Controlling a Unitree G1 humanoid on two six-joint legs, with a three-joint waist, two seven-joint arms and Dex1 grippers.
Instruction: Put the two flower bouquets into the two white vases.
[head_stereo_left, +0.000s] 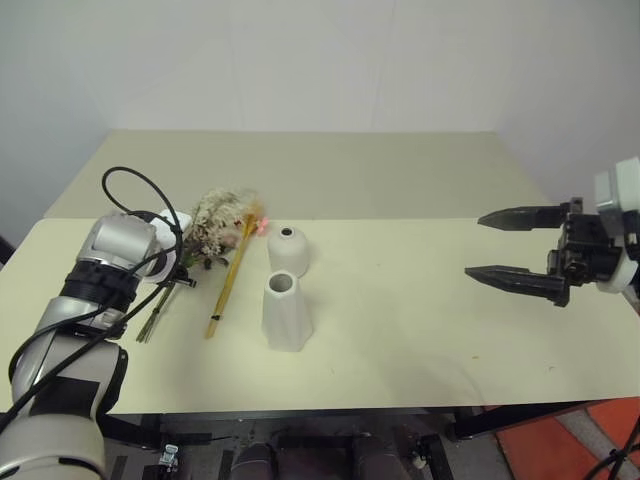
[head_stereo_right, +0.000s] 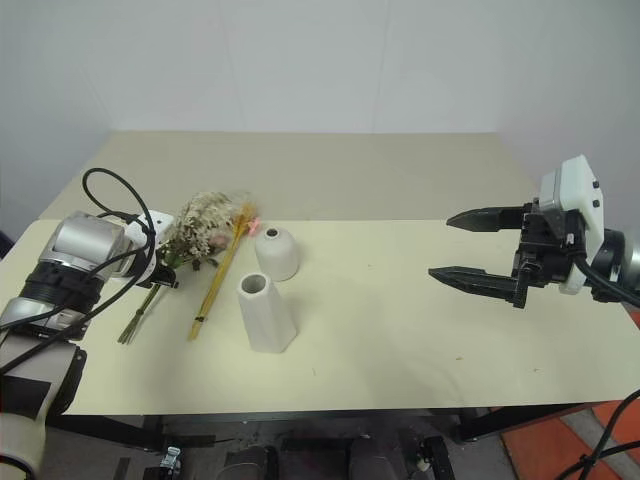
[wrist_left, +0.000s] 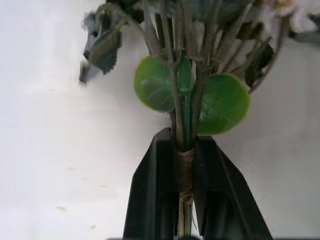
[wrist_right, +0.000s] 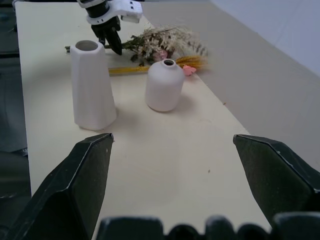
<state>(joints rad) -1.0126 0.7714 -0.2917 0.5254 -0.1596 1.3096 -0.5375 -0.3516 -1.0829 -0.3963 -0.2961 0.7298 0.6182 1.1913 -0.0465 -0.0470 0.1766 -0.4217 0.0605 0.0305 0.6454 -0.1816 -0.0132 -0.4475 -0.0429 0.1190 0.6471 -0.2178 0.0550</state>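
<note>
My left arm reaches forward and down, wrist bent so my left gripper (wrist_left: 185, 192) points steeply toward the table. Its two black fingers (wrist_left: 155, 195) are pressed in from both sides on the wrapped stems of the bushy bouquet (head_stereo_left: 215, 225), no gap left beside the binding. My right arm is held up at the right side, clear of the surface, its right gripper (head_stereo_left: 500, 245) pointing roughly level and across to my left, its fingers (wrist_right: 75, 185) spread wide with nothing between them
</note>
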